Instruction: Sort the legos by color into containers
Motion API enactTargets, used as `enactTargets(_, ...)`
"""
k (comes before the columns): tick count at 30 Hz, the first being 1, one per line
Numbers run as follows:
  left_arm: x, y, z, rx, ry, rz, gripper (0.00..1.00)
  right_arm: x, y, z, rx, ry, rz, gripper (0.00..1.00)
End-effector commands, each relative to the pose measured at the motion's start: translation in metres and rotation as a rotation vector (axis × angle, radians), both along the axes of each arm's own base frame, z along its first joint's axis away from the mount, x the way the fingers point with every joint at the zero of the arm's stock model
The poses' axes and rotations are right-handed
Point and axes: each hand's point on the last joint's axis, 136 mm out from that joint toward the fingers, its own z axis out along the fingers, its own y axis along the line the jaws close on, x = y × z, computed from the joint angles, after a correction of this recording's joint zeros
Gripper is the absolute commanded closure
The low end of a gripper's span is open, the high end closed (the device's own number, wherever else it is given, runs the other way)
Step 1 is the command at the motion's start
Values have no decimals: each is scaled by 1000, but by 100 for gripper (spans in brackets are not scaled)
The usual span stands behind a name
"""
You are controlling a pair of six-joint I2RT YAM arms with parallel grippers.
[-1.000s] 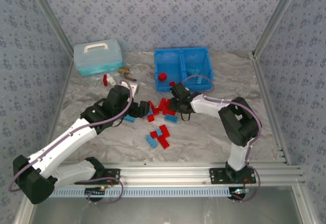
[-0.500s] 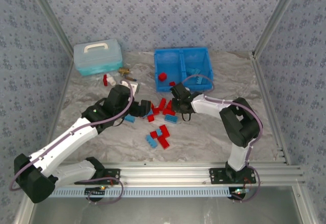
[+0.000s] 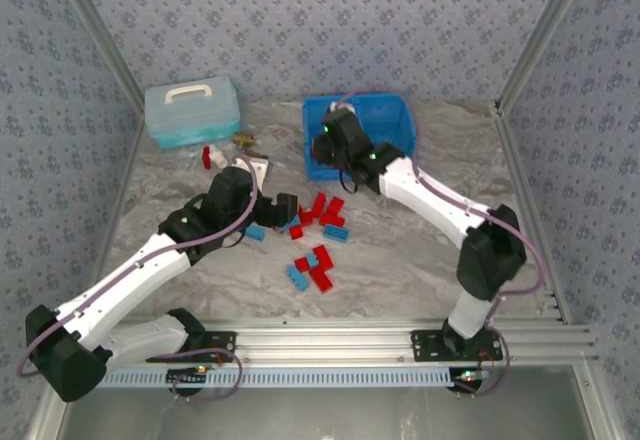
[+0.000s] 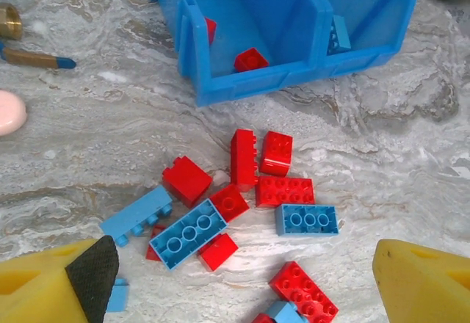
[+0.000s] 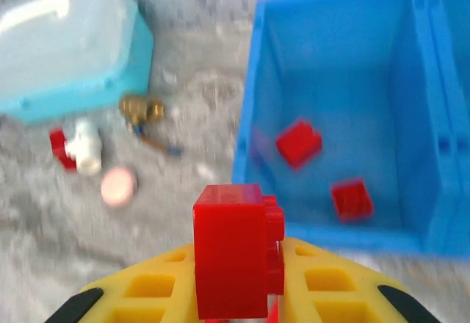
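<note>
A: Where do we find the right gripper (image 3: pixel 335 126)?

B: From overhead we see it above the left compartment of the blue bin (image 3: pixel 403 106), at the far side of the table (image 3: pixel 420 260). In its wrist view the yellow fingers (image 5: pixel 330 290) pinch a red brick (image 5: pixel 233 246). The brick is upright, and the open compartment lies beyond it.

A: What do we see inside that compartment?

B: Two more red ones lie apart on its floor, one (image 5: pixel 299 144) farther in and one (image 5: pixel 351 200) nearer us. Through the left wrist camera we also make out a light blue brick (image 4: pixel 338 35) in the right compartment, just beside the divider.

A: And the left gripper (image 3: pixel 289 211)?

B: We see it well above the table, beside the loose legos (image 3: pixel 322 210). Its jaws stand spread wide. In its own view a yellow finger (image 4: pixel 422 282) sits at each bottom corner, and bricks lie on the marbled surface between them.

A: How do the loose ones lie?

B: We see a mixed pile of red and light blue in front of the bin, several touching. A smaller cluster (image 3: pixel 311 268) lies nearer the arm bases.

A: What else do we see?

B: A pale teal box (image 3: pixel 192 111) with a white handle stands at the far left. Near it we see a red-and-white bottle (image 3: pixel 212 156), a brass fitting (image 3: pixel 243 142) and a pink disc (image 5: pixel 117 186), all left of the bin.
</note>
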Motion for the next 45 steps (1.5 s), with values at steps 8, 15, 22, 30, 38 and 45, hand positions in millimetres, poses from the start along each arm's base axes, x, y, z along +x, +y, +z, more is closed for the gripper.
enactTargets(8, -10, -11, -3, -72, 38, -15, 6, 92, -5, -88, -208, 133, -53, 76)
enactTargets(15, -11, -23, -9, -57, 60, -36, 6, 99, -8, -127, -195, 221, -45, 72)
enactTargets(22, -7, -46, -14, -29, 80, -77, 5, 87, -17, -78, -173, 165, -25, 60)
enactTargets(30, 8, -92, -31, 28, 144, -102, 11, 36, -54, 17, -98, 14, -33, 58)
enactTargets(38, 47, -143, -88, 220, 237, -65, 26, -77, -133, 48, 6, -119, -111, 37)
enactTargets(45, 81, -157, -136, 359, 246, -13, 30, -143, -169, 31, 105, -95, -135, 22)
